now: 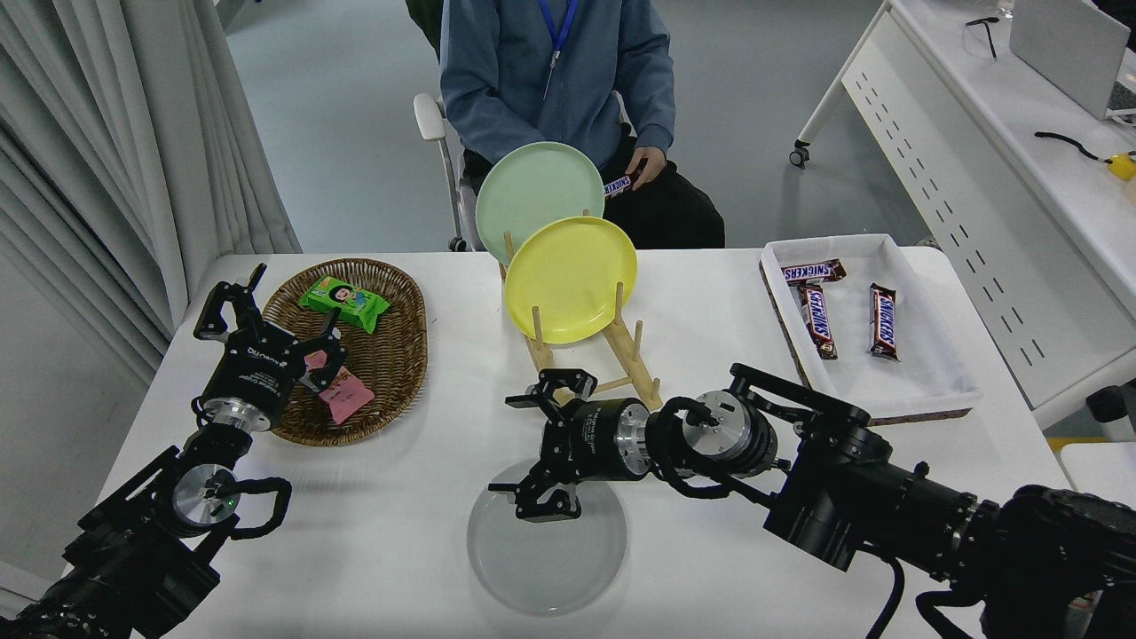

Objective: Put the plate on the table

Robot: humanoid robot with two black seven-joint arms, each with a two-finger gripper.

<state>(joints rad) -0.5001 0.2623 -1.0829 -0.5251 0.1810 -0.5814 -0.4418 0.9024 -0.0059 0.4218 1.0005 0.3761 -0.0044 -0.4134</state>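
Plate: the light-grey plate point(546, 555) lies flat on the counter point(710, 284) near the middle of its near edge, with nothing holding it.
Right gripper: the right gripper point(532, 448) hangs over the plate's far rim, pointing toward the counter's left edge, its fingers spread wide apart and clamped on nothing.
Left gripper: the left gripper point(266, 324) is parked near the counter's left edge, fingers apart, over the left rim of the wicker basket point(390, 355).
Rack: the wooden plate rack point(595, 373) stands at the counter's middle, holding the yellow plate point(570, 280) upright, with the pale green plate point(532, 191) behind it toward the far edge.
Tray: the white tray point(923, 355) along the right edge holds three chocolate bars point(816, 319).
Person: a person point(555, 80) sits beyond the far edge.
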